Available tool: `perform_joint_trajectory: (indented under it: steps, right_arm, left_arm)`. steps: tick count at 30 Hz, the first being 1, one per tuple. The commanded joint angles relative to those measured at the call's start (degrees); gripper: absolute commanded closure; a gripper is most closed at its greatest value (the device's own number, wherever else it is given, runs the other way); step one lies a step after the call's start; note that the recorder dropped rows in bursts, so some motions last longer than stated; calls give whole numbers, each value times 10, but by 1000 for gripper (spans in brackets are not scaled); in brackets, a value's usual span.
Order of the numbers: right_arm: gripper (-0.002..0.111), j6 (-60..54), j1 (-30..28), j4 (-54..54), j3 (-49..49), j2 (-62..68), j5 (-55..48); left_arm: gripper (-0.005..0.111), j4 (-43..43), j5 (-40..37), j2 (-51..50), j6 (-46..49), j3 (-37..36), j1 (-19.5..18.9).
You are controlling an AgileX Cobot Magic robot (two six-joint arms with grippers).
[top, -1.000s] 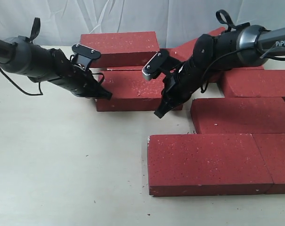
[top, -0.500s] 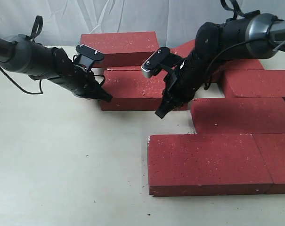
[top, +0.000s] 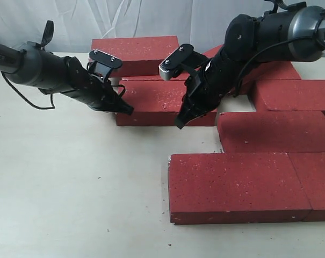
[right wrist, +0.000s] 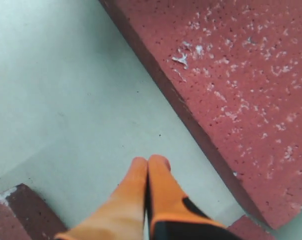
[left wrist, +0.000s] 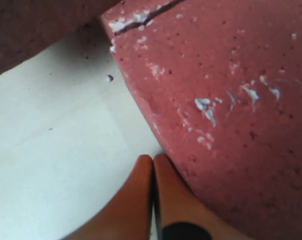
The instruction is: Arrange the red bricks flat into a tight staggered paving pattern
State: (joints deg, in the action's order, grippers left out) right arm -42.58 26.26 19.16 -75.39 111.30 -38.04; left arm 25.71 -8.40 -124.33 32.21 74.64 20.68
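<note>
**Exterior view, with both wrist views: two shut pincers at one red brick**

Shows the red bricks [top: 275, 131] lying flat on a pale table [top: 71, 188] in front of a white cloth [top: 151, 16]. Groups most of them at the right and rear. Sets a long front brick [top: 232, 185] end to end with a neighbour at the right edge, with stepped rows behind. Leaves a small gap in the paving near the right arm.

Places the middle brick [top: 157, 99] between the two arms, just ahead of the rear brick [top: 135, 54]. Brings the left gripper [top: 129, 110] to the left end of the middle brick, low and close to the table. Brings the right gripper [top: 180, 124] to that brick's front edge, near its right end, with the arm slanting down across the top.

Left wrist view: shows the orange fingers [left wrist: 136, 200] pressed together with nothing between them. Puts their tips at the chipped edge of the middle brick [left wrist: 230, 100]; cannot tell whether they touch it or only stand just beside it. Includes part of a second brick beyond a strip of bare table.

Right wrist view: shows the orange fingers [right wrist: 126, 200] likewise closed tip to tip and holding nothing. Sets them over bare table, just beside the dark side face of the middle brick [right wrist: 240, 75] and apart from it. Catches the corner of another brick [right wrist: 11, 215] nearby.
</note>
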Motion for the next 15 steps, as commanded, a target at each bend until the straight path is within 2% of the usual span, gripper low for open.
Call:
perform_joint_trajectory:
  steps: [1, 10, 15]
  right_arm:
    - [109, 0, 0, 4, -3, -2, 2]
    - [109, -4, 0, 5, -3, 3, -56]
    - [109, -2, 0, -54, -3, 25, -48]
  left_arm:
    - [107, 6, 28, -1, -1, 2, 15]
    - [107, 4, 37, -5, -1, 2, 23]
    - [107, 3, 37, -5, -1, 2, 23]
